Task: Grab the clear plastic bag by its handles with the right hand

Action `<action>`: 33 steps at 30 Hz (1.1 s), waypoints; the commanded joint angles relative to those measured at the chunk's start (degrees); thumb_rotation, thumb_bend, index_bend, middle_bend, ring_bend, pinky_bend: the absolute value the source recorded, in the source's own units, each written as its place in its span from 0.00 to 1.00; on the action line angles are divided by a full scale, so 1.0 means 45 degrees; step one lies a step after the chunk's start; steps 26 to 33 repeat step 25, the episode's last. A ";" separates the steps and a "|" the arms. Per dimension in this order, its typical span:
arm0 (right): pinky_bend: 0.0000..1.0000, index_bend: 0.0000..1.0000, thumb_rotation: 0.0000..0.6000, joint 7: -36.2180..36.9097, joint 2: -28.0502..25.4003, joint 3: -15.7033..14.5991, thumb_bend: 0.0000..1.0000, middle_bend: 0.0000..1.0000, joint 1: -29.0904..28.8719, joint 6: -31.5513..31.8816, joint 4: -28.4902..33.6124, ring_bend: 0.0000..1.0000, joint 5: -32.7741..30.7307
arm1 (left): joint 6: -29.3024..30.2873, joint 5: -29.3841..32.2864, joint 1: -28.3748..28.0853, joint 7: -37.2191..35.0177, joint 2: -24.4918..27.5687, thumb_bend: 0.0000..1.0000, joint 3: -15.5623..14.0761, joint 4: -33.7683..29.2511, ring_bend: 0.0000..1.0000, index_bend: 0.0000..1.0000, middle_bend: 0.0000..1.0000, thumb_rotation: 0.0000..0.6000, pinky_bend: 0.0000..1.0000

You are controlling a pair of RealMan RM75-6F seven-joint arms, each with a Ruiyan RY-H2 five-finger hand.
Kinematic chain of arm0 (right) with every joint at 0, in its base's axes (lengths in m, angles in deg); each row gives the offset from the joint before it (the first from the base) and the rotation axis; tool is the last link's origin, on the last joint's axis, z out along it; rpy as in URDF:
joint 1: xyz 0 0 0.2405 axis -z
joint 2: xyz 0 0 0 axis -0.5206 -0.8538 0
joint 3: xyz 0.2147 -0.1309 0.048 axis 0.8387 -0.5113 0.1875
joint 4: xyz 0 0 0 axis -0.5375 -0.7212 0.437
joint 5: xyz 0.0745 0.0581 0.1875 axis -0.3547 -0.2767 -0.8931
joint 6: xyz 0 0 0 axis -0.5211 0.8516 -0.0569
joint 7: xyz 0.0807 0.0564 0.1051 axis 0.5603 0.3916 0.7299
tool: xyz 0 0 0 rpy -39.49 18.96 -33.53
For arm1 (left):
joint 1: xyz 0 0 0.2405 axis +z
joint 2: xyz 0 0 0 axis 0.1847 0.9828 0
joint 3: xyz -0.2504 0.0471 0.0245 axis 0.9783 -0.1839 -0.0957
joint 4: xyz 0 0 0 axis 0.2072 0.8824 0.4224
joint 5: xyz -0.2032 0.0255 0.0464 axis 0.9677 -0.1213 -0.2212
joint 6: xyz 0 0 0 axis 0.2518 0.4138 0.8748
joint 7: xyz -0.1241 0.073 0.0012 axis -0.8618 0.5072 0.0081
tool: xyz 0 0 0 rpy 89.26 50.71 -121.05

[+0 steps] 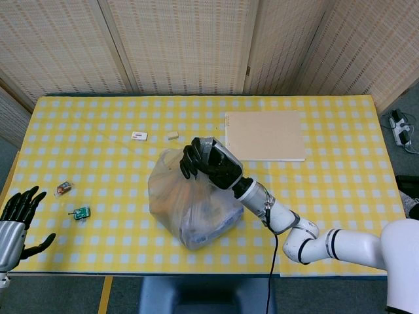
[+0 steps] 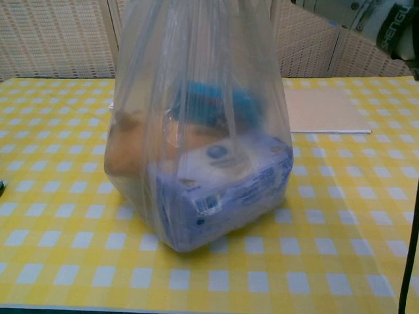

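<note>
A clear plastic bag [image 1: 186, 203] [image 2: 196, 137] holding blue packets and an orange item hangs stretched tall over the yellow checked table [image 1: 98, 163]; I cannot tell whether its bottom touches the cloth. My right hand [image 1: 208, 162] grips the gathered handles at the bag's top, fingers curled in. In the chest view the hand itself is above the frame; only part of the right arm [image 2: 366, 19] shows at the top right. My left hand [image 1: 18, 212] stays at the table's near left corner, fingers spread, holding nothing.
A tan board [image 1: 264, 135] [image 2: 324, 110] lies behind the bag on the right. Two small items [image 1: 139, 136] [image 1: 173, 135] lie at the back centre. Two small packets [image 1: 63, 188] [image 1: 81, 212] sit near the left hand.
</note>
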 commanded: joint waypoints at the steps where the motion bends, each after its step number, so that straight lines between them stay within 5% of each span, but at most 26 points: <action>1: 0.80 0.79 1.00 -0.1914 -0.0575 0.1058 0.46 0.80 0.0444 -0.0897 0.1695 0.86 -0.1554 | 0.0041 -0.0057 0.0014 -0.0013 0.0015 0.28 -0.0020 -0.0017 0.00 0.00 0.00 1.00 0.00; 7: 0.80 0.79 1.00 -0.2943 -0.1476 0.2432 0.46 0.80 0.0415 -0.1700 0.3186 0.87 -0.1830 | 0.0029 -0.0046 0.0016 -0.0084 0.0044 0.28 -0.0019 -0.0040 0.00 0.00 0.00 1.00 0.00; 16: 0.80 0.79 1.00 -0.4795 -0.3640 0.5364 0.46 0.80 0.0669 -0.1591 0.6476 0.87 -0.2496 | -0.0152 -0.0071 -0.0052 0.0015 0.0005 0.28 -0.0067 -0.0069 0.00 0.00 0.00 1.00 0.00; 33: 0.80 0.79 1.00 -0.5310 -0.3845 0.5738 0.46 0.80 0.1226 -0.2115 0.6832 0.87 -0.3066 | -0.0362 -0.0067 -0.0104 0.0218 -0.0014 0.28 -0.0146 -0.0186 0.00 0.00 0.00 1.00 0.00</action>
